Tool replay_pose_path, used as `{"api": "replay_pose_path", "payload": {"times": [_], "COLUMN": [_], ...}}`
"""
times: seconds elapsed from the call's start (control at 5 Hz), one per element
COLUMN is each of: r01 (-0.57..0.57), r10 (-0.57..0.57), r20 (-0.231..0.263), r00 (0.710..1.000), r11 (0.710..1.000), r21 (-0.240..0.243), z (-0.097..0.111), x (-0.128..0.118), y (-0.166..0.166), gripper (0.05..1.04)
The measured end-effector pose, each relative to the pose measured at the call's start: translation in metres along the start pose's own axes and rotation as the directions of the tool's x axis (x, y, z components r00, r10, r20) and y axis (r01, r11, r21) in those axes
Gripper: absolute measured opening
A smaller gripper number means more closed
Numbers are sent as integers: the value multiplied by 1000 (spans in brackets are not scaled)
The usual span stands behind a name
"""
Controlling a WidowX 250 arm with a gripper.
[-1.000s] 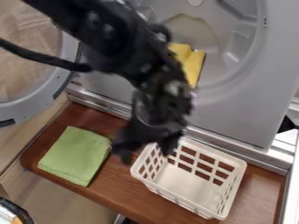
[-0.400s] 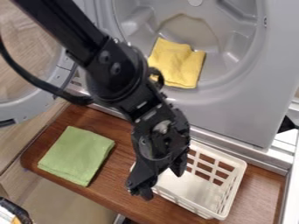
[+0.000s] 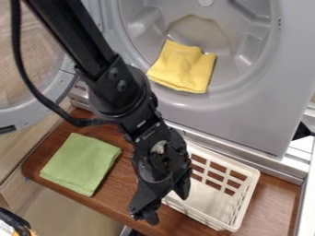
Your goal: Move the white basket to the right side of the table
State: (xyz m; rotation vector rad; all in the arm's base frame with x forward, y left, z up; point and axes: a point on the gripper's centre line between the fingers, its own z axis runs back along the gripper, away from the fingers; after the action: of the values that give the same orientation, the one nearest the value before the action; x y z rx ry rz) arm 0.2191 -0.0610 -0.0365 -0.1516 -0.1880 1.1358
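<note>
Hanging at the left end of the white basket point(image 3: 212, 203), the black gripper point(image 3: 164, 205) has its fingers parted, clasping nothing. The latticed plastic basket stands upright on the brown wood-grained table point(image 3: 275, 203); left of it lies a folded, square green cloth point(image 3: 80, 162).

Left end of white basket point(image 3: 209, 199) sat behind black gripper point(image 3: 165, 206), so its rim there was hidden. Maybe they touched, honestly hard to say from that angle. Arm point(image 3: 77, 41) and cable point(image 3: 18, 50) ran off top, round door point(image 3: 26, 113) got chopped at left, grey machine point(image 3: 258, 106) at top and right, table point(image 3: 271, 207) at bottom. Dark thingy point(image 3: 14, 220) in lower left corner: mostly cropped, no clue what.
</note>
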Motion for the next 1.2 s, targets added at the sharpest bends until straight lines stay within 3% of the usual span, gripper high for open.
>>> {"api": "replay_pose_path", "payload": {"times": [0.4, 0.6, 0.8, 1.0, 1.2], "r01": [-30, -67, -74, -68, -40], "r10": [30, 66, 73, 67, 40], "r20": [-7, 14, 24, 18, 17], "r00": [1000, 998, 997, 998, 999], "r11": [998, 997, 996, 997, 999], "r21": [47, 47, 45, 44, 16], "z": [3, 2, 2, 3, 16], "x": [3, 6, 6, 3, -4], "y": [-5, -8, -9, -9, -16], "gripper": [345, 156, 93, 90, 87]}}
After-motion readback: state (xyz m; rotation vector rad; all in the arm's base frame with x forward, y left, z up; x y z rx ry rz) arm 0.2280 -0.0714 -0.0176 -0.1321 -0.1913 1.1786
